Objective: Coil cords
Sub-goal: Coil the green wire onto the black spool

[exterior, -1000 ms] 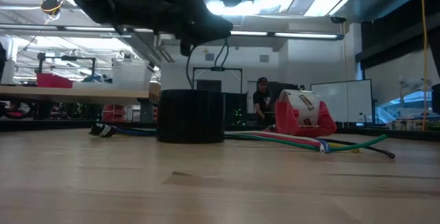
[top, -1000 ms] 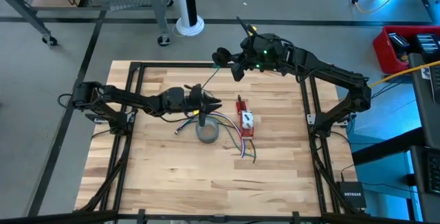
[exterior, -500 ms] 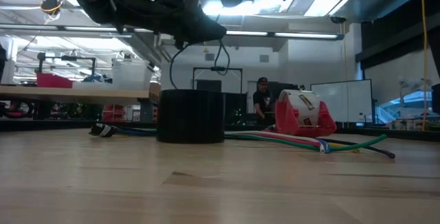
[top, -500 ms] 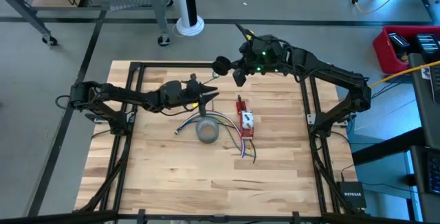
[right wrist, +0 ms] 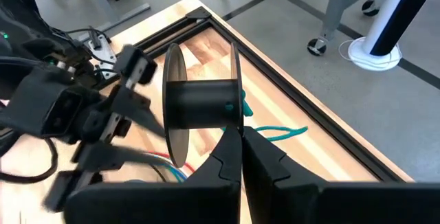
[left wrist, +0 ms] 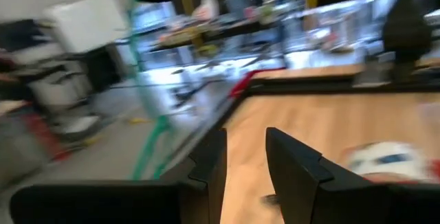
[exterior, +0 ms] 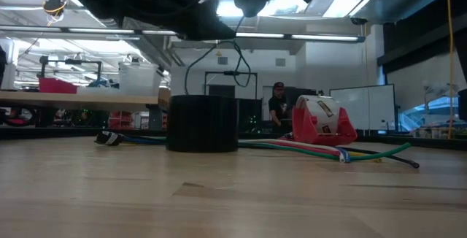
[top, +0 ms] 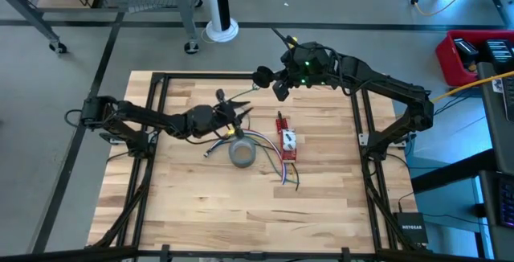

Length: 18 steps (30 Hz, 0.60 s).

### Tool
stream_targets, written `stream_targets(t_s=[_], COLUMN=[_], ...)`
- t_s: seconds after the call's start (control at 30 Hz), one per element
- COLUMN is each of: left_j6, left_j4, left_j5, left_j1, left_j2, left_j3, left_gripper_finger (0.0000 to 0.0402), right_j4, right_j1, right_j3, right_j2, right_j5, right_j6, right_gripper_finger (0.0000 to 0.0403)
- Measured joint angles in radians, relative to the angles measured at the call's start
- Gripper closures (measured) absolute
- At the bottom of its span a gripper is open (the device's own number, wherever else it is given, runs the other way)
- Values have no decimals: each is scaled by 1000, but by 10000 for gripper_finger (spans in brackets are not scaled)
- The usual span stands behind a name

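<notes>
1 thin green cord (right wrist: pixel 275 132) trails off a spool (right wrist: pixel 199 104).

From overhead we look straight down on the tabletop (top: pixel 185 206); low, we look level across it; both share the grey tape roll (top: pixel 242 153).

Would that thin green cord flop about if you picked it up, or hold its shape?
Probably floppy: the green cord trails in loose waves and, in the low view, droops in a loop. Likely very light, since it looks thin beside the black spool that the right gripper holds.
</notes>
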Motion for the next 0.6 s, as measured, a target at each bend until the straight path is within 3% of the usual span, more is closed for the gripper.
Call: stream_targets(t_s=[0.17,0.6], left_j6=[69,119], left_j4=[0,0], left_j5=[-150,-169], left_j1=[-17,28], left_j2=[0,0], left_j3=[0,0], left_gripper_finger=[306,306], right_j4=[-7,-6], right_j1=[0,0], right_j3=[0,0], right_j2=[0,0], right_j5=[-1,-29], right_j6=[0,0], right_gripper_finger=[400,400])
